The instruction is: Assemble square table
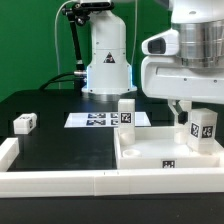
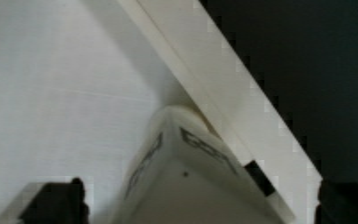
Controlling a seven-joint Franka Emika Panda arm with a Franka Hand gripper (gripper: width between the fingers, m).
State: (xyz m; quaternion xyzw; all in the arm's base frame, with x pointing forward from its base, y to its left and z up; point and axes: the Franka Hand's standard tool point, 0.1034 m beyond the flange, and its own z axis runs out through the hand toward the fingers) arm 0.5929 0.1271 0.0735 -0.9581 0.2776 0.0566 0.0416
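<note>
The square table's white tray-like tabletop (image 1: 150,158) lies at the exterior view's right. One tagged leg (image 1: 127,112) stands upright at its far left corner. A second leg (image 1: 204,129) stands at its near right corner, right under my gripper (image 1: 195,113). In the wrist view this leg (image 2: 202,165) rises between my fingers (image 2: 55,200), with a gap on each side, beside the tabletop's rim (image 2: 229,90). My gripper (image 2: 197,208) is open and holds nothing. A third leg (image 1: 25,123) lies loose on the black table at the left.
The marker board (image 1: 98,120) lies flat behind the tabletop. Long white bars (image 1: 55,181) run along the front and left edges. The robot's white base (image 1: 107,62) stands at the back, with a black cable beside it.
</note>
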